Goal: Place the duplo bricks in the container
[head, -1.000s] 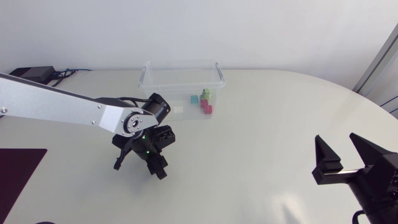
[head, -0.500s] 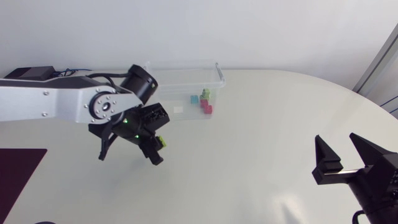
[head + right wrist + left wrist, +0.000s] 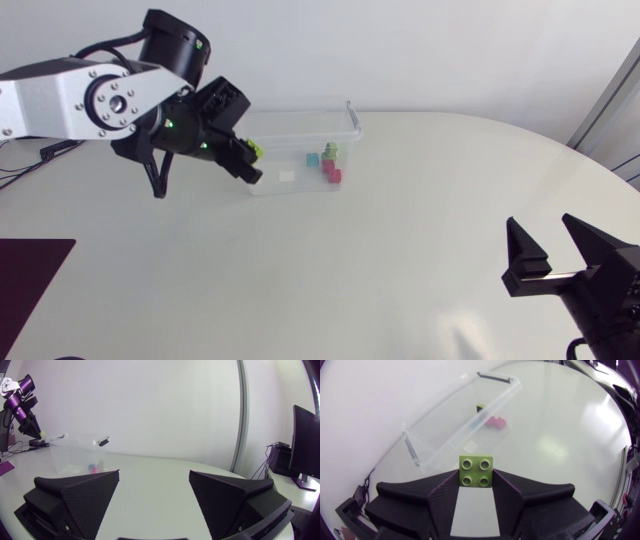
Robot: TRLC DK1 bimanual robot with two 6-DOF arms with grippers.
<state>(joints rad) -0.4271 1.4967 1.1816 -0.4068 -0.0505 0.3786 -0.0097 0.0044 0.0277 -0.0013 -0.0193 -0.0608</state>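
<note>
My left claw (image 3: 476, 482) is clamped on a lime-green duplo brick (image 3: 476, 471), held in the air with its studs towards the wrist camera. The clear container (image 3: 447, 449) lies ahead of and below the claw, with other bricks (image 3: 495, 422) at its far end. I judge that letting go short of the near wall could bounce the brick off the rim. My right claw (image 3: 153, 482) sits well away, fingers apart and holding nothing. The table (image 3: 400, 250) is white, smooth and faintly glossy.

The clear container (image 3: 290, 145) stands open-topped; coloured bricks (image 3: 328, 165) crowd its right end, while the left gripper (image 3: 476, 480), clamping a green brick (image 3: 476, 471), hangs by its left end.
</note>
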